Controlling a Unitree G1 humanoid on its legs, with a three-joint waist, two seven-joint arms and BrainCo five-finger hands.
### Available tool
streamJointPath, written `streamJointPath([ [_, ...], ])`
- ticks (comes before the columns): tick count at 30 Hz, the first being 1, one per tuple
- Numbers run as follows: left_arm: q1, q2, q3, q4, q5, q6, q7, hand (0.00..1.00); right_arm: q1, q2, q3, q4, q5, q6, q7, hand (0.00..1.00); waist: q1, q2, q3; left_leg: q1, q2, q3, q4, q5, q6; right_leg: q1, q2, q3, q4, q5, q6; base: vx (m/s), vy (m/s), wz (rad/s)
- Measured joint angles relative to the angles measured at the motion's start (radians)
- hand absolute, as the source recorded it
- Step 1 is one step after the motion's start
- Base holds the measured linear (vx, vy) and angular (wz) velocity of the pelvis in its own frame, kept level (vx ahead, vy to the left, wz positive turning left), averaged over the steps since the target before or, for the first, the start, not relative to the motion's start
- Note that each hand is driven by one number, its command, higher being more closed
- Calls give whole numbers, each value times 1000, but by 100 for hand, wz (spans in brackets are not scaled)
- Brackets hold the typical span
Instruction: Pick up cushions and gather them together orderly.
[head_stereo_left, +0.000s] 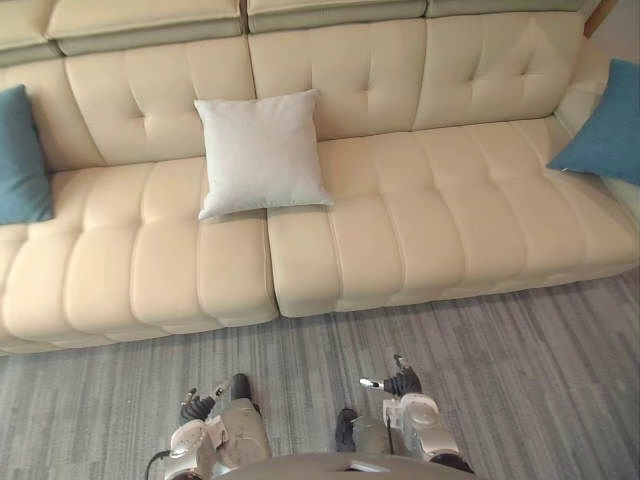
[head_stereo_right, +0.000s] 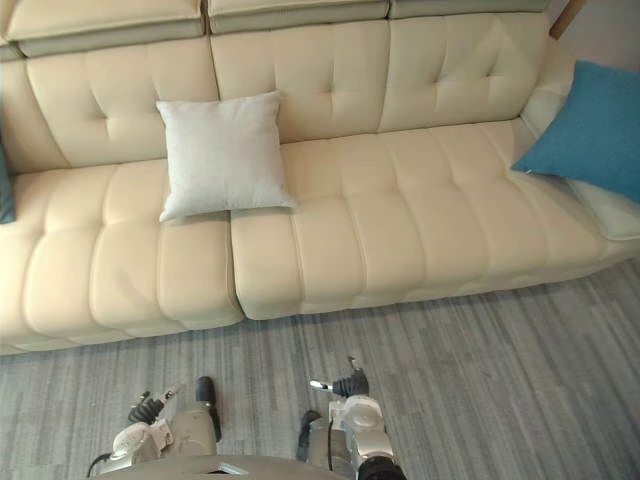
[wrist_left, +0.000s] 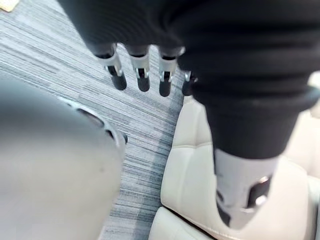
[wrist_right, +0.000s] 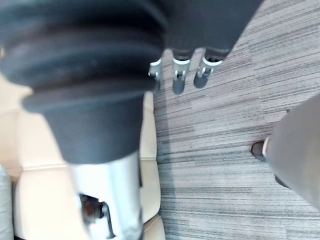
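A pale grey cushion (head_stereo_left: 260, 152) leans upright against the backrest of the cream sofa (head_stereo_left: 430, 215), left of its middle. One blue cushion (head_stereo_left: 20, 155) stands at the sofa's far left end, and another blue cushion (head_stereo_right: 590, 130) leans at the far right end. My left hand (head_stereo_left: 196, 408) hangs low over the floor in front of the sofa, fingers (wrist_left: 141, 75) straight and holding nothing. My right hand (head_stereo_left: 402, 383) hangs beside it, fingers (wrist_right: 179, 80) relaxed and bare. Both hands are well short of the cushions.
Grey striped carpet (head_stereo_left: 520, 380) lies between me and the sofa's front edge. The sofa seat (head_stereo_left: 430, 215) between the grey cushion and the right blue cushion is bare. A white cushion or armrest (head_stereo_right: 610, 215) lies under the right blue cushion.
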Motion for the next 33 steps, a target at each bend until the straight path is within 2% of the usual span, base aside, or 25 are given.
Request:
streamJointPath([
  [2,1,-2,5,1,5,0,3,0,8,-12,13,-1,0,0,-9,0,-8,-2,0,25,-10,23,39,-30,16,1,-6,23,4,11,-11,-142,-20,-27],
  [5,3,-6,19,2,5,4,3,0,7,-13,14,-2,-1,1,-8,0,-15,-9,-3,55,-44,3,142,-143,12,-17,-7,95,-15,38,-13,-143,103,-68],
  [7,20,-21,35,7,5,6,2,0,13,-10,14,-10,-1,8,-7,0,-22,-8,-5,117,-79,0,157,-271,6,-31,3,157,-33,56,-1,-113,212,-89],
  [8,19,-18,42,8,5,6,2,0,21,-4,12,-9,-1,11,-7,0,-24,-15,-3,121,-86,8,154,-289,4,-36,3,172,-33,57,-2,-99,182,-90],
  [9,21,-12,56,11,5,7,-1,0,37,5,9,-11,-1,17,-7,0,-31,-22,-16,130,-102,27,145,-306,19,-37,5,194,-60,73,2,-67,130,-74],
  [10,28,-8,56,12,6,7,-3,0,63,17,-1,-11,-1,18,-4,0,-37,-27,-33,130,-105,44,140,-312,27,-34,3,204,-100,99,4,-65,226,-73],
  [11,26,-6,56,14,6,7,-3,0,70,27,-14,-19,-1,17,-3,0,-40,-22,-36,129,-107,57,136,-314,29,-34,3,214,-122,116,4,-5,206,-62],
  [12,25,7,56,29,7,8,-4,0,76,37,-28,-21,0,18,-1,0,-54,-41,-56,129,-110,82,134,-319,34,-27,2,228,-181,178,3,3,238,-66],
  [14,23,18,56,43,8,13,-4,0,91,43,-30,-18,1,17,3,0,-63,-38,-58,134,-108,119,136,-324,28,-20,5,250,-238,243,47,13,138,-64],
  [16,18,21,53,59,19,21,-6,0,88,44,-37,-17,3,17,3,0,-66,-35,-57,149,-108,142,155,-319,39,-6,22,287,-296,302,50,68,85,-105],
  [19,8,19,46,68,37,24,-17,0,68,42,-35,3,3,16,4,0,-58,-36,-58,172,-97,208,162,-317,45,-44,57,285,-323,389,26,17,19,-153],
  [20,5,12,35,67,37,25,-19,0,45,37,-26,4,2,18,4,0,-45,-16,-52,194,-62,289,133,-311,57,-64,71,195,-354,438,-23,-44,-76,-161],
  [21,4,13,26,65,38,27,-20,0,34,34,-24,4,1,18,5,0,-49,-5,-44,217,-58,331,109,-310,56,-84,66,70,-297,392,-59,-28,-112,-187],
  [22,6,17,1,62,38,29,-19,0,30,31,-25,11,1,21,5,0,-54,-6,-43,246,-60,396,105,-307,51,-89,-2,-180,-167,255,-94,-1,-123,-120],
  [23,10,18,-5,56,37,30,-19,0,31,30,-24,14,1,21,5,0,-54,-9,-46,256,-60,417,117,-308,51,-80,-30,-256,-135,213,-106,44,-116,-129],
  [24,12,22,-13,48,37,31,-19,0,37,29,-27,33,1,19,5,0,-57,-26,-53,288,-62,454,136,-317,41,-49,-56,-354,-125,161,-115,60,-181,-97],
  [25,11,16,-14,49,37,32,-19,0,28,24,-31,33,1,16,4,0,-63,-5,-49,326,-61,472,112,-318,37,-23,-27,-345,-140,154,-104,55,-161,-90],
  [26,10,13,-17,47,37,32,-21,0,29,22,-36,35,1,17,4,0,-67,3,-50,339,-60,473,101,-321,32,-20,-8,-324,-148,150,-99,41,-172,-89],
  [27,13,4,-27,49,37,32,-26,0,28,22,-55,40,2,18,4,0,-55,14,-57,366,-48,473,86,-315,25,-23,19,-307,-150,98,-87,80,-151,-94],
  [28,22,-7,-32,51,38,31,-26,0,31,20,-56,41,3,18,3,0,-50,38,-73,363,-11,471,111,-309,26,-14,2,-365,-103,21,-65,99,-201,-91],
  [29,25,-16,-37,53,38,31,-27,0,34,15,-57,37,5,19,3,0,-52,41,-72,347,15,463,159,-317,17,-25,-15,-370,-23,3,-110,104,-154,-40],
  [30,38,0,-31,18,47,30,-32,0,39,18,-55,24,13,16,3,0,-71,-5,-62,328,32,442,308,-343,-1,-27,-69,-322,70,-42,-89,76,-203,-38],
  [31,36,23,-25,17,55,32,-35,0,36,23,-53,42,20,22,4,0,-60,-5,-44,290,106,382,482,-354,49,-12,-29,-287,94,-64,-70,120,-214,-72],
  [32,43,24,-18,21,55,32,-36,0,37,21,-54,41,23,27,3,0,-47,13,-45,229,153,301,639,-351,103,22,24,-261,52,-52,-83,157,-235,-115],
  [33,59,17,-7,4,46,29,-37,0,31,22,-54,42,45,28,1,0,-34,18,-48,142,142,197,763,-360,95,53,66,-225,-8,-32,-87,185,-147,-124],
])
